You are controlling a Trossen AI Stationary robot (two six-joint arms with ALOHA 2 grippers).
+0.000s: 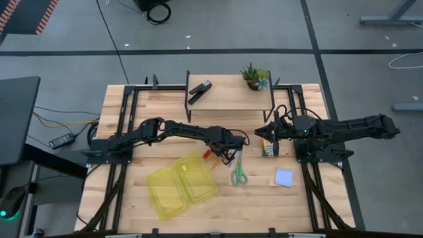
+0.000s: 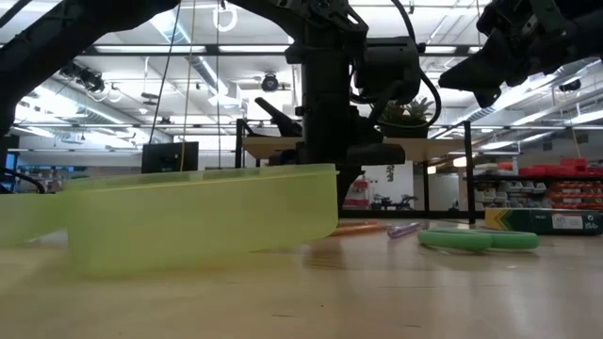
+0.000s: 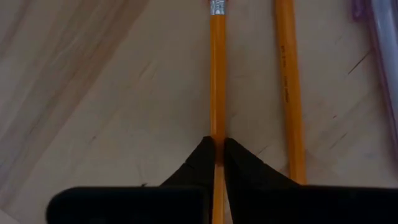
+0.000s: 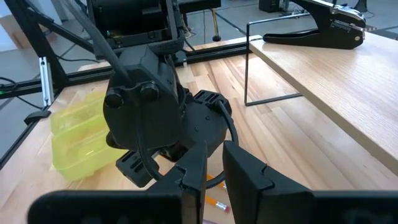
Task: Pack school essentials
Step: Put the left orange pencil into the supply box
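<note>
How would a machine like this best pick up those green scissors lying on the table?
Probably from straight above, with the hand closing across the narrow closed blades just above the handles. The scissors lie flat, so no side gives access, and the looped handles are wider than the blades.

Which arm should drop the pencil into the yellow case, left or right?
Left. Its gripper is already shut on an orange pencil, and in the high view it sits right beside the open yellow case. The right gripper hovers over the small box, farther away, holding nothing.
</note>
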